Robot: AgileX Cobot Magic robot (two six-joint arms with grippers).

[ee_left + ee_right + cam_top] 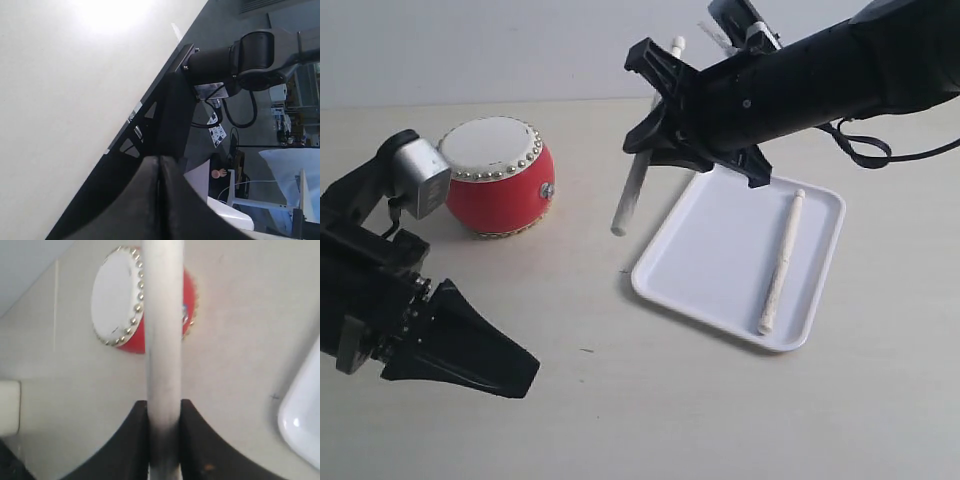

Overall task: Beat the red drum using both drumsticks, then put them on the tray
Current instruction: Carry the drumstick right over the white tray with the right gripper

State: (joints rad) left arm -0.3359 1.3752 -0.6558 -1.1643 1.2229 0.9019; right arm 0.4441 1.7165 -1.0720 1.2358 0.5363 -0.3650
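The pale table (620, 420) takes up most of the exterior view, and two black arms reach over it from opposite sides.

The right gripper (655, 105) hangs above the table between the drum and the tray. Its jaws are closed narrowly on one of the drumsticks (632, 185). The right wrist view shows this plainly: the two dark fingers (192, 440) press the stick (162, 315) from either side, and the stick runs straight out between them. In the exterior view the stick is tilted close to upright. Its rounded tip pokes up past the jaws, and its long lower part hangs down to end well above the table, near the tray's corner but outside the rim.

The left gripper (515, 370) hangs well above the near left of the table, in front of the drum and well apart from both sticks. Its jaws are pressed together with nothing between them (the left wrist view shows the two pads (150, 200) meeting along a thin seam).

The tray (700, 260) lies at an angle on the right half of the table. The red drum (500, 180) stands upright at the left with its cream skin facing up, apart from the tray.

The other drumstick (782, 262) lies flat inside the tray along its far right side, well clear of either gripper.
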